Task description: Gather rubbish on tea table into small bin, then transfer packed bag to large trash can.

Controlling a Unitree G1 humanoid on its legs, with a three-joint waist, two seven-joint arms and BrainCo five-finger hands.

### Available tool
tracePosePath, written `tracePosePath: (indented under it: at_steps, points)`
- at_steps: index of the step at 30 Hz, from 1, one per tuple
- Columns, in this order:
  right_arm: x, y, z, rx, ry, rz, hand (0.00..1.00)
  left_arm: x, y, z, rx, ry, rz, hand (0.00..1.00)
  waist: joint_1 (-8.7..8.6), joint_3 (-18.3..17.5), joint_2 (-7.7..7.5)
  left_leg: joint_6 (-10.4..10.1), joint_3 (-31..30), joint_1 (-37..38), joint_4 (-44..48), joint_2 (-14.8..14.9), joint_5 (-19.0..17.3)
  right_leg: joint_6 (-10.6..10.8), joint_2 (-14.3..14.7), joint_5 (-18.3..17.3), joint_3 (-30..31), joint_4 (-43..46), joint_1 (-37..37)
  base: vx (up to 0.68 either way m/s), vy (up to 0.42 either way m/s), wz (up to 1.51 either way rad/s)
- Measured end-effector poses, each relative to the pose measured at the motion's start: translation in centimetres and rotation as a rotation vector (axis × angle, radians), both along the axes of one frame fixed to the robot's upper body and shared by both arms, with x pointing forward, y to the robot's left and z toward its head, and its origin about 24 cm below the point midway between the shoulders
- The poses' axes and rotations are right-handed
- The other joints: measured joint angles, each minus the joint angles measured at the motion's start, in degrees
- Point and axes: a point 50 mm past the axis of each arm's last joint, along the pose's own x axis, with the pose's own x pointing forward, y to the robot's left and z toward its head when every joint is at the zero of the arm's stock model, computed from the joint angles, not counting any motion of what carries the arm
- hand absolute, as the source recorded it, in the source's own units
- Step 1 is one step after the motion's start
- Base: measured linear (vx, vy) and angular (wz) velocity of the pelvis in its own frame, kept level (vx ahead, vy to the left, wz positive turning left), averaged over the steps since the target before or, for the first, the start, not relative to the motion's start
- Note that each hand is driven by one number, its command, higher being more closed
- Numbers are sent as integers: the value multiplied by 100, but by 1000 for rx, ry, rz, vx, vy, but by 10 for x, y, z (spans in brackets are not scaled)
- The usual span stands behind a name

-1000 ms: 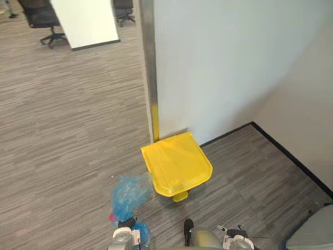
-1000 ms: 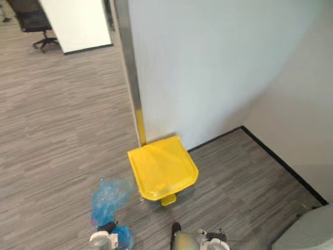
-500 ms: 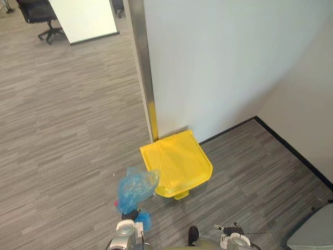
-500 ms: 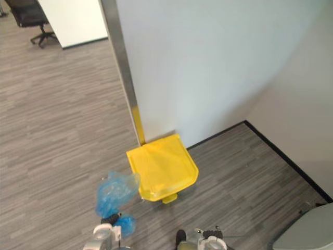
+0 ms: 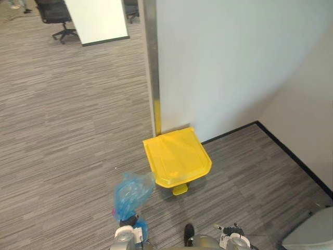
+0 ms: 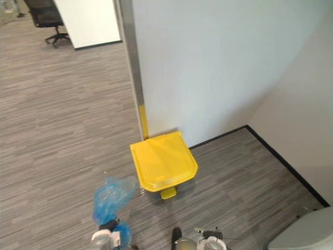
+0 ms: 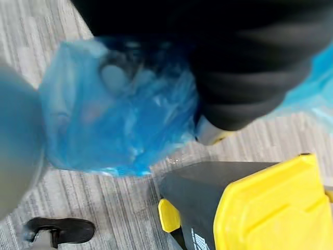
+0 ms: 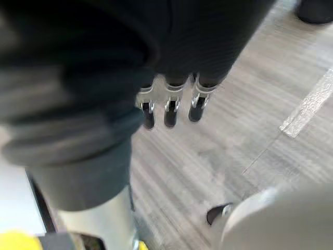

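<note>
A blue plastic bag (image 5: 131, 192) stuffed with rubbish sticks up from my left hand (image 5: 126, 229) at the lower edge of the eye views. The hand is shut on the bag's gathered neck. In the left wrist view the bag (image 7: 114, 120) bulges beside the dark cover. Just right of the bag stands the large trash can (image 5: 177, 159), dark-bodied with a closed yellow lid and a yellow foot pedal (image 5: 180, 189). The can (image 7: 250, 208) sits close beneath the bag in the left wrist view. My right hand (image 8: 169, 112) hangs over bare floor with relaxed fingers, holding nothing.
The can stands against a white wall (image 5: 234, 62) in a corner lined with black skirting. A metal post (image 5: 152, 67) rises behind it. An office chair (image 5: 60, 13) and a white panel (image 5: 101, 21) stand far back left. A pale rounded object (image 5: 312, 234) lies at lower right.
The whole view has swung a little, so the camera moved. The bag stays in my left hand beside the can, now slightly clear of the lid's edge.
</note>
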Motion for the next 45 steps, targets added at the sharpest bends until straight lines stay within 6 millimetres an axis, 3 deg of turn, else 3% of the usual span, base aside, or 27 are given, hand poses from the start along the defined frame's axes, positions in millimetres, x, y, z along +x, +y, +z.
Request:
tracePosePath:
  at_steps: [7, 8, 16, 21, 27, 30, 32, 35, 36, 37, 38, 42, 45]
  points:
    - [-5, -9, 0, -9, 6, -47, 0, -4, 0, -3, -1, 29, -5, 100, -53, -53, 116, -124, -150, 202, -161, -2, 230, -7, 35, -63, -52, 31, 106, 74, 5, 6]
    - [-13, -25, -1, -35, 60, -50, 0, -16, 25, -7, 65, 90, -13, 100, -152, -148, 157, -169, -798, 268, -330, 47, 307, -13, 241, 1050, 25, -2052, 1099, 25, -4, 3]
    - [-18, -25, -2, -35, 72, -54, 0, -19, 24, -8, 62, 98, -11, 100, -175, -151, 169, -225, -758, 282, -392, 174, 274, -82, 374, 998, 65, -2037, 1058, 16, 2, -2]
    - [-20, -27, -2, -25, 70, -69, 0, -23, 26, -10, 58, 113, 4, 100, -184, -147, 198, -232, -610, 390, -420, 212, 283, -89, 411, 904, 144, -1835, 1007, 71, 35, -8]
    - [-10, -24, -1, -11, 43, -58, 0, -26, 31, -10, 59, 118, 13, 100, -176, -118, 181, -229, -357, 417, -435, 148, 284, -19, 363, 858, 284, -1594, 826, 17, 51, -19]
    - [-1, -14, 0, -4, 26, -4, 0, -19, 30, -8, 60, 97, 8, 100, -163, 38, 76, -221, -284, 352, -303, 103, 287, 114, 244, 539, 271, -807, 469, -89, 44, 5]
    - [3, -4, -1, 10, 10, 23, 0, -11, 27, -6, 55, 73, 4, 100, -170, 67, -22, -99, -322, 138, -56, 17, 211, 201, 83, 212, 302, -115, 112, -135, 25, 28]
    - [3, -4, 0, 6, -1, 25, 0, -8, 23, -4, 48, 49, 6, 100, -138, 67, -17, -94, -526, 10, 19, 28, 208, 70, -97, -63, 218, 467, -73, -67, 3, 39]
    - [0, -4, 0, 3, -2, 23, 0, -7, 24, -3, 49, 43, 8, 100, -113, 55, -26, -118, -684, -31, 45, 42, 210, 132, -268, -185, 236, 619, -76, 16, -44, 52]
    - [-4, -1, -1, 11, 8, 20, 0, -6, 25, -2, 51, 36, 15, 100, -40, 16, -79, -231, -800, -84, 96, 71, 202, 361, -415, -277, 292, 470, -2, 27, -84, 48]
    - [-5, 0, -2, 16, 12, 19, 0, -6, 26, -2, 50, 35, 25, 100, -27, 0, -100, -261, -816, -135, 122, 93, 196, 485, -410, -304, 302, 401, 39, 5, -231, 44]
    - [3, 0, -1, 16, 2, 25, 0, -11, 15, -6, -4, 46, 87, 100, -10, -16, 109, -630, -970, -260, -2, 497, 523, 234, -149, -443, -302, 446, 91, 3, -253, 49]
    - [1, -1, -1, 19, 7, 11, 0, -11, 12, -6, -17, 43, 91, 100, -72, -21, 61, -560, -703, -385, 18, 536, 733, 170, -229, -475, -695, 343, 222, -12, -160, 74]
